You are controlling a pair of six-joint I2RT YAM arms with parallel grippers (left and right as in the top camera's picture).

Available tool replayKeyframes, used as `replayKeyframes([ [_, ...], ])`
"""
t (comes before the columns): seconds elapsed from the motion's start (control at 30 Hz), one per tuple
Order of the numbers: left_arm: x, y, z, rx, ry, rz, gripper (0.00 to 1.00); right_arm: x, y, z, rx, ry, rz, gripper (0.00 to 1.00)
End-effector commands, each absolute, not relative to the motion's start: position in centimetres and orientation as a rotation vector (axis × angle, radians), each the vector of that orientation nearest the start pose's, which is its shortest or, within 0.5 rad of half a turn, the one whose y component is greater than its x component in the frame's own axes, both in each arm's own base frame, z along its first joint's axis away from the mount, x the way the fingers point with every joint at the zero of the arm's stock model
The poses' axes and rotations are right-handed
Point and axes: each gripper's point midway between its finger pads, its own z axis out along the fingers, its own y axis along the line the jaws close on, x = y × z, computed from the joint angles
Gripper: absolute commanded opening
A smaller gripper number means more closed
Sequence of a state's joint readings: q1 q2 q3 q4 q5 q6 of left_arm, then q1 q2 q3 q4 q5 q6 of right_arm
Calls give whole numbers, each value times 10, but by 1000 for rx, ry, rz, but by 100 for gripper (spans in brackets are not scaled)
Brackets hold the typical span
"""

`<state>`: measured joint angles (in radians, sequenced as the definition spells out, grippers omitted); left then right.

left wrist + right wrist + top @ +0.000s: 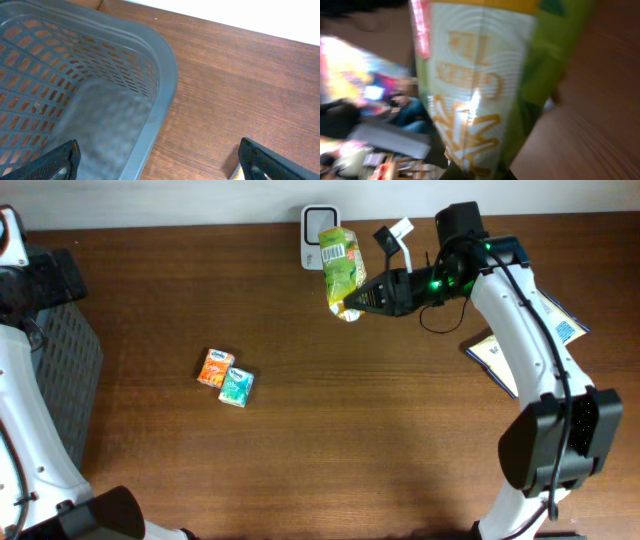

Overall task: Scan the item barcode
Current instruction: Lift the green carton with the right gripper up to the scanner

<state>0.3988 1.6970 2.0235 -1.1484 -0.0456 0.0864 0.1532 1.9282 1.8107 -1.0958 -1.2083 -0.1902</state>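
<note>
I'm looking at a dark brown wooden table (330, 450) that fills nearly the whole overhead view, its grain running left to right. Along its far edge I see a plain white wall (150, 200), meeting the tabletop in a straight line. The light looks soft and even, with a faint pale sheen on the wood toward the near side.

Overhead view: even, bright light, sharp; faint soft shadows on the dark brown wooden table (350, 440) toward the lower edge. Left wrist view: wood grain sharp, grey perforated plastic basket (167, 75) soft at lower left. Right wrist view: heavy blur; green-and-white glossy tea pouch (470, 90) out of focus, glare streak at centre, left side overexposed.
</note>
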Motion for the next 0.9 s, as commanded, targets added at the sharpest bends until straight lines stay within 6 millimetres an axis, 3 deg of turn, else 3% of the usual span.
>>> replayKeyframes([
  [0.0,395,177,338,-389,2362,295,99,395,217,237,-517,2585,987,4],
  [0.07,395,177,338,-389,2362,295,99,417,202,242,-321,2635,561,4],
  [0.13,395,177,338,-389,2362,295,99,441,190,266,-273,2533,161,4],
  [0.2,395,177,338,-389,2362,295,99,465,196,280,-314,2413,-122,4],
  [0.33,395,177,338,-389,2362,295,99,533,184,269,-299,2152,-692,4],
  [0.4,395,177,338,-389,2362,295,99,566,188,251,-377,2046,-890,4],
  [0.53,395,177,338,-389,2362,295,99,619,192,204,-533,1930,-1065,4],
  [0.63,395,177,338,-389,2362,295,99,626,184,179,-583,1950,-1115,4],
  [0.7,395,177,338,-389,2362,295,99,627,182,165,-708,1954,-1191,4],
  [0.87,395,177,338,-389,2362,295,99,632,196,145,-989,1921,-1195,4],
])
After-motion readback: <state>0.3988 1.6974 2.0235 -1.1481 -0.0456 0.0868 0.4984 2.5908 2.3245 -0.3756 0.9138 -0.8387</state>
